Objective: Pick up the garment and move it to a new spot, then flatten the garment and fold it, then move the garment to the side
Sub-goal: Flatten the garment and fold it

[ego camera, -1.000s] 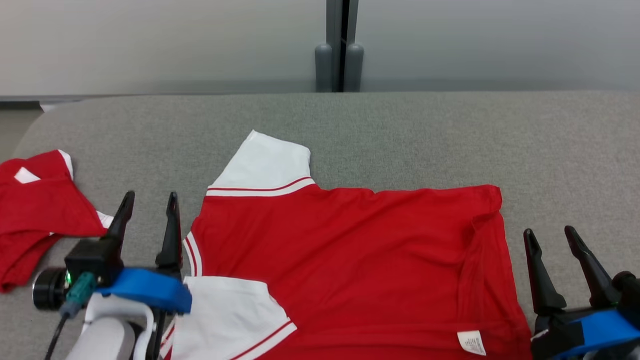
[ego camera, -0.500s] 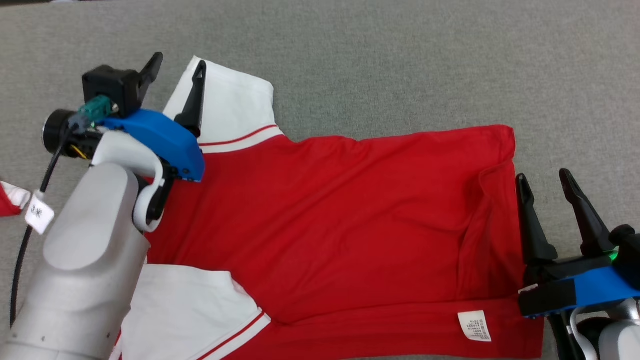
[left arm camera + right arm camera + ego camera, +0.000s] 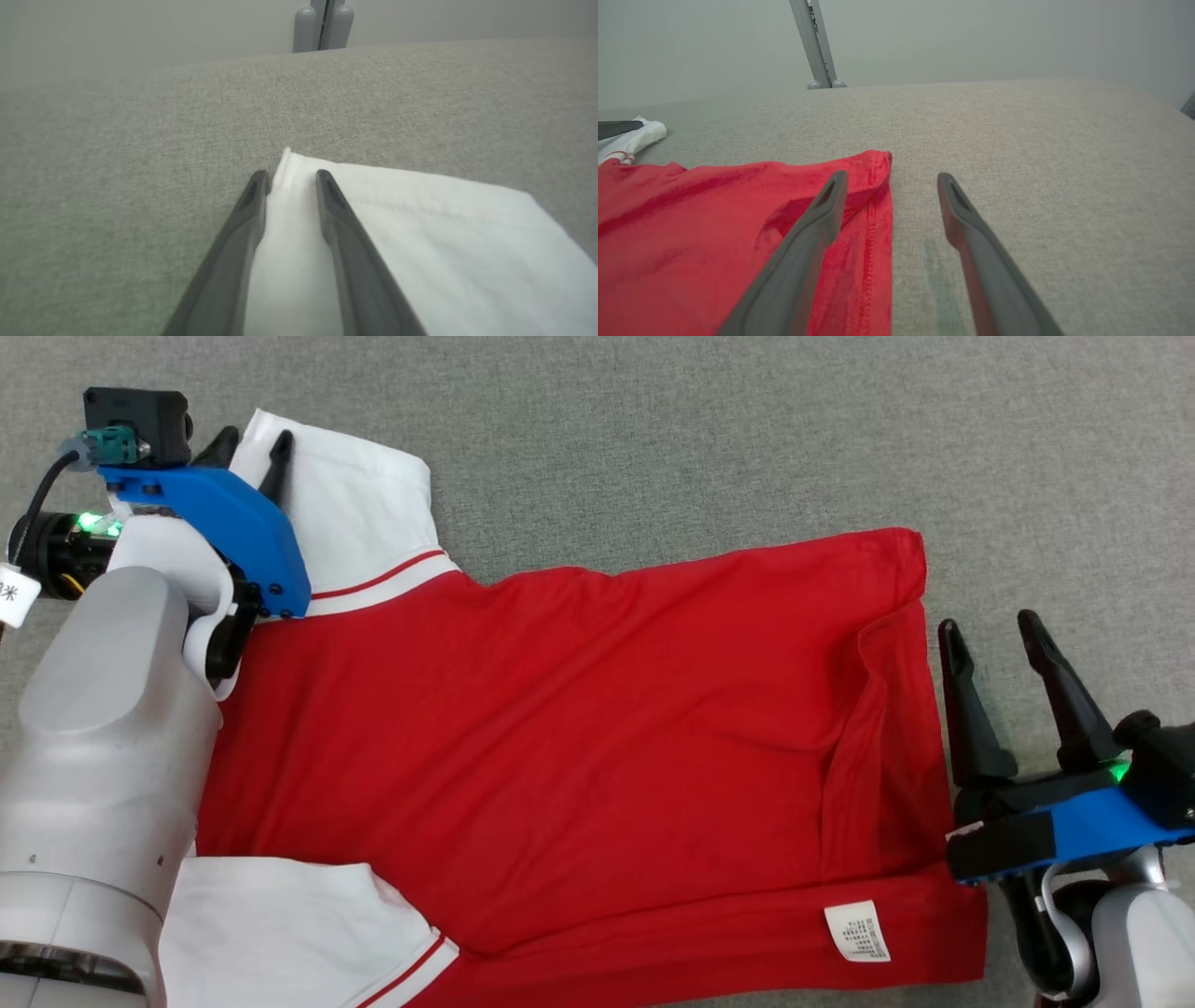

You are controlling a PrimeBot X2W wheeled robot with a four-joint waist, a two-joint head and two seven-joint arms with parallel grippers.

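Garment check: red soft-knit jersey with white short sleeves [image 3: 579, 728] lay spread on the grey fabric-covered bench [image 3: 700, 420], sideways to the robot, with the sleeves toward its left and the hem toward its right. Left hand [image 3: 252, 441] sat at the far white sleeve [image 3: 364, 513], fingers a little apart, straddling the cuff corner. Cloth lay between them, not pinched as far as I could see. Right hand [image 3: 990, 625] was spread wide and empty, just beside the hem edge, near a loose red fold [image 3: 868, 709].

Handling guess: light, limp, no stiffness. It would sag wherever unsupported, and it probably drags on that cover rather than slides. Best holds looked like the stitched edges, with the cuff corner on the left and the far hem corner on the right, lifted together. I'd smooth the fold by the hem before any folding.
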